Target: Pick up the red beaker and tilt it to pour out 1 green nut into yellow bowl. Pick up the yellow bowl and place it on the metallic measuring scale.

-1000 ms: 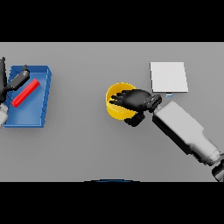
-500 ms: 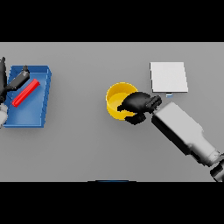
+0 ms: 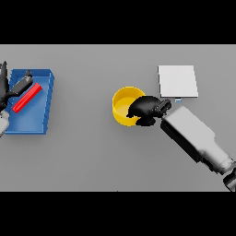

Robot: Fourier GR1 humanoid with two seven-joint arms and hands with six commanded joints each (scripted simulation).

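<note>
**Right hand gripping the yellow bowl's rim, scale waiting close by**

The right hand [image 3: 146, 109] is curling over the near-right rim of the yellow bowl [image 3: 123, 105], fingers seeming to be hooking inside while the thumb is pressing the outer wall, so it is gripping the bowl. The bowl is sitting on the grey desk [image 3: 92, 156], near the middle, just left of the metallic measuring scale [image 3: 178, 81], which is lying flat up and to the right. Whether a nut is lying inside the bowl is too small to tell.

The bowl is looking like a light, stiff, smooth-walled vessel; a rim pinch is probably the only workable hold, and it is likely tipping if lifted fast, so keeping it level matters.

The path to the scale is short and open, with nothing standing between. The scale's near edge is the thing to be clearing; the bowl needs lifting above it rather than sliding.

Far left, the left hand [image 3: 14, 88] is resting at the blue tray [image 3: 45, 110] beside the red beaker [image 3: 26, 98], which is lying tilted in the tray; its fingers are looking relaxed, not closed round the beaker
</note>
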